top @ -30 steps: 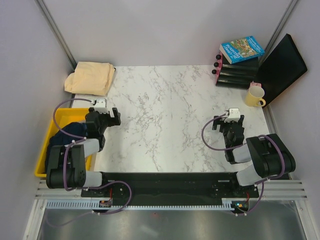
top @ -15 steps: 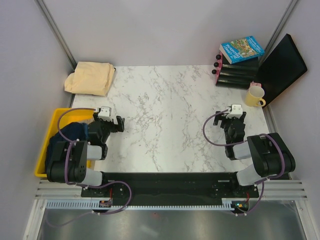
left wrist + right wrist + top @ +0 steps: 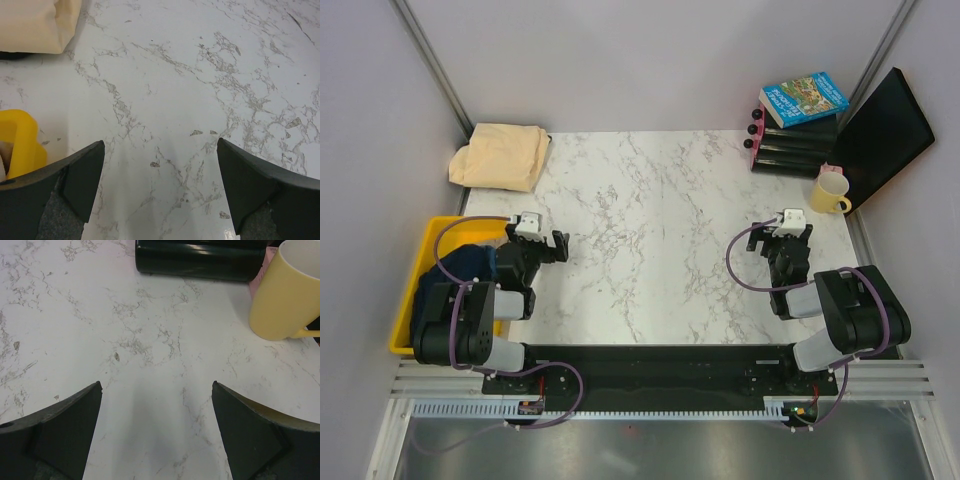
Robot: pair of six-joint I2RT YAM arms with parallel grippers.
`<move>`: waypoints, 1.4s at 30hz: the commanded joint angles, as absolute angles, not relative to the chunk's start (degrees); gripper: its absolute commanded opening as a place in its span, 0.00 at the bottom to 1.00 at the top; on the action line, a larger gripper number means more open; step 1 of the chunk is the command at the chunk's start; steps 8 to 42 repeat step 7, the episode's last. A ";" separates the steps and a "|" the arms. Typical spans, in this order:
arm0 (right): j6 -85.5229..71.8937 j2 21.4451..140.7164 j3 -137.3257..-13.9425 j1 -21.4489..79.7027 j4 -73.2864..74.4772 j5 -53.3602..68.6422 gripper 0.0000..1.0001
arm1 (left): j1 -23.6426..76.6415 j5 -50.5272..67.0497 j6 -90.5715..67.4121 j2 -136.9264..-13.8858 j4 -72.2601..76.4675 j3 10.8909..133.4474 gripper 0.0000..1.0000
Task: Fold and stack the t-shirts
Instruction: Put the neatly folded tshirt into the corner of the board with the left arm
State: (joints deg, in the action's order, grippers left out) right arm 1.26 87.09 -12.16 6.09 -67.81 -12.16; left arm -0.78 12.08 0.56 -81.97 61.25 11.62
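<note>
A pale cream-yellow t-shirt [image 3: 500, 156] lies folded at the table's back left corner; its edge shows in the left wrist view [image 3: 35, 25]. A dark navy t-shirt [image 3: 460, 262] lies bunched in the yellow bin [image 3: 438, 232] at the left. The black t-shirt is out of view. My left gripper [image 3: 558, 246] hovers low over bare marble just right of the bin, open and empty [image 3: 160, 150]. My right gripper [image 3: 790, 240] sits over the marble at the right, open with nothing between its fingers [image 3: 156, 390].
A yellow mug [image 3: 830, 190] stands at the right edge, close ahead of the right gripper [image 3: 285, 295]. Behind it lie black cylinders [image 3: 795, 150] with a book [image 3: 804, 98] on top, and a black board [image 3: 882, 135] leans on the wall. The bin's corner [image 3: 20, 135] is beside the left finger.
Over the last second the left gripper drew back toward its base and a little to the right, then stopped. The right gripper turned slightly. Both stayed open.
</note>
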 commanded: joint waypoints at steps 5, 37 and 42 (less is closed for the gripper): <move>0.09 87.36 -13.27 5.89 -68.38 -12.39 0.98 | -0.70 11.51 2.20 -82.00 65.04 12.57 1.00; 0.09 87.36 -13.27 5.89 -68.38 -12.39 0.98 | -0.70 11.51 2.28 -82.00 65.04 12.48 1.00; 0.09 87.36 -13.27 5.89 -68.38 -12.39 0.98 | -0.70 11.51 2.28 -82.00 65.04 12.48 1.00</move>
